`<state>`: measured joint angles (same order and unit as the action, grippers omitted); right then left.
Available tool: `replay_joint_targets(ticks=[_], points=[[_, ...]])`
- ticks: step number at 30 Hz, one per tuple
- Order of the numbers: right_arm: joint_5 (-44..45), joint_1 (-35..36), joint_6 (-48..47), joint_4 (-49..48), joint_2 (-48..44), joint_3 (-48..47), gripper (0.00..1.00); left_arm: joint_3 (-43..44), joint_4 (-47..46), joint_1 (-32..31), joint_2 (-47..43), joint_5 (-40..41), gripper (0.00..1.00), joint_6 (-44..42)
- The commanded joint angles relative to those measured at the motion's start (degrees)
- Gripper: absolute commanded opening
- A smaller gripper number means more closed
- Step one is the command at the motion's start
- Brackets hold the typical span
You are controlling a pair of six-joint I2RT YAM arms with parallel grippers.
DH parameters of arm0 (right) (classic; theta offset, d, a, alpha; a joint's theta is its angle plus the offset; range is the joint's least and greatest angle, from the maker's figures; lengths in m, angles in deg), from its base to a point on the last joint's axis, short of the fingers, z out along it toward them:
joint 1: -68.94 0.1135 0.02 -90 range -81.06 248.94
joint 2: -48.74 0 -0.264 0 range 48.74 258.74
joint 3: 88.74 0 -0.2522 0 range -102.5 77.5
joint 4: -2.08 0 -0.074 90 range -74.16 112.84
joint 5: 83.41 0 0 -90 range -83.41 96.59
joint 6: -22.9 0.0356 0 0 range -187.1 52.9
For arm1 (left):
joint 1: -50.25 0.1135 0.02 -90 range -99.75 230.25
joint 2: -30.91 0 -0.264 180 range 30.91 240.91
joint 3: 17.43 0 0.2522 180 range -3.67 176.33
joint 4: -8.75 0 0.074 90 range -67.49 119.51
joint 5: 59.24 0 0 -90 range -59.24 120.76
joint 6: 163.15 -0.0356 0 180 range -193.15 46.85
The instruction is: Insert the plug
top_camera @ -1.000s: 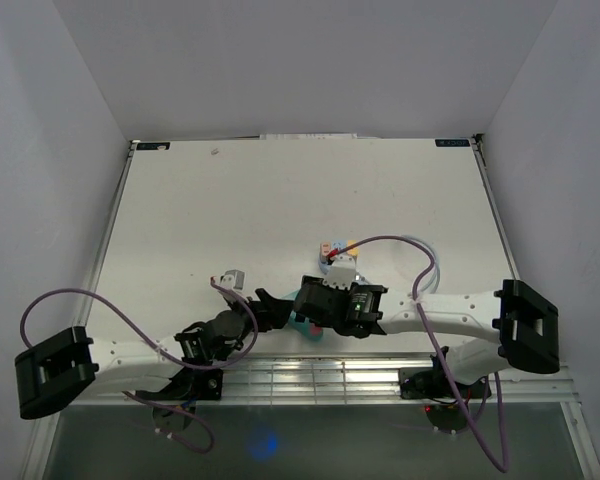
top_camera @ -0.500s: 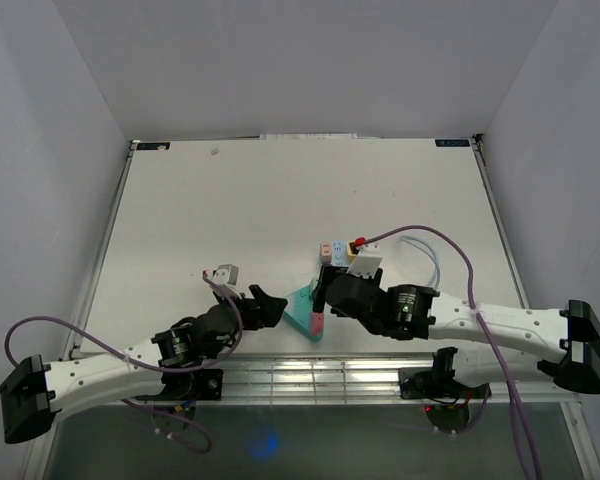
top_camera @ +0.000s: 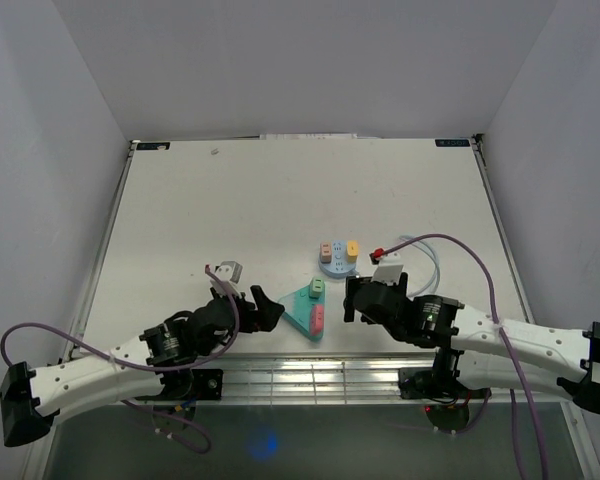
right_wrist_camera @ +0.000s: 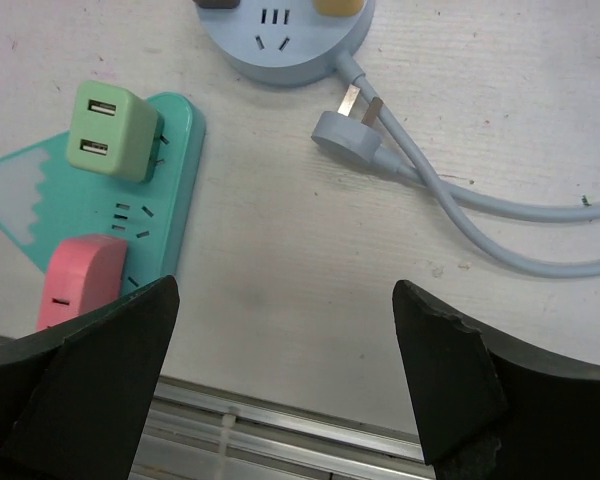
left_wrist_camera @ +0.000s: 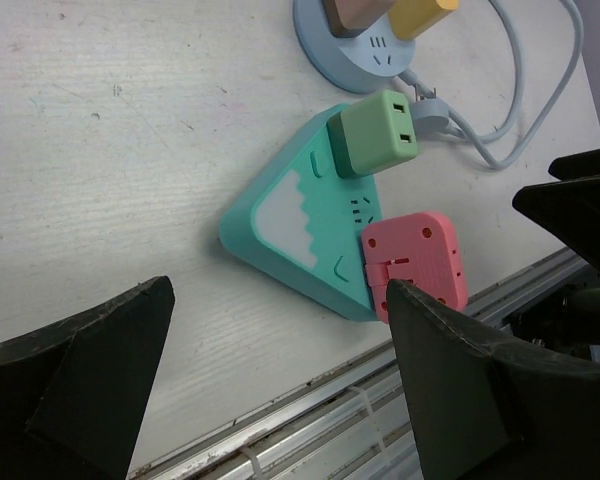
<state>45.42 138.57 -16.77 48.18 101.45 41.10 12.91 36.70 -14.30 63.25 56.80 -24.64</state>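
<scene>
The left gripper [top_camera: 269, 305] and right gripper [top_camera: 348, 300] are hanging wide open and empty on either side of the teal power strip [top_camera: 300, 304], seemingly standing clear because the green plug [top_camera: 318, 288] is already sitting in its far corner, beside the pink plug [top_camera: 317, 318].

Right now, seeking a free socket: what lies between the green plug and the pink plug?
Unfilled socket slots on the teal strip; right wrist view.

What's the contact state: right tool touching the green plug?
Apart. Right wrist view: the open right tool sits well clear of the green plug, teal strip visible between them.
</scene>
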Motion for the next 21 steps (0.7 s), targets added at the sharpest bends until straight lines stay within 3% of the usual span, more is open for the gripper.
replay_joint_targets(ticks=[1,5,10,21], points=[[3.97,-0.10,-5.05,0.44,-3.65,0.80,0.92,5.03,8.02,0.31,-1.13,-0.03,0.98,-2.37],[7.92,-0.19,-11.38,-2.36,-8.75,5.10,0.92,6.27,10.15,0.31,-3.67,0.59,0.98,-2.63],[4.15,-0.10,-22.09,-12.98,-19.73,9.85,0.92,7.06,11.20,0.31,-6.41,2.26,0.98,-2.46],[0.99,-0.19,-24.22,-14.93,-33.02,14.08,0.90,8.12,10.94,0.22,-6.41,3.93,0.98,-4.57]])
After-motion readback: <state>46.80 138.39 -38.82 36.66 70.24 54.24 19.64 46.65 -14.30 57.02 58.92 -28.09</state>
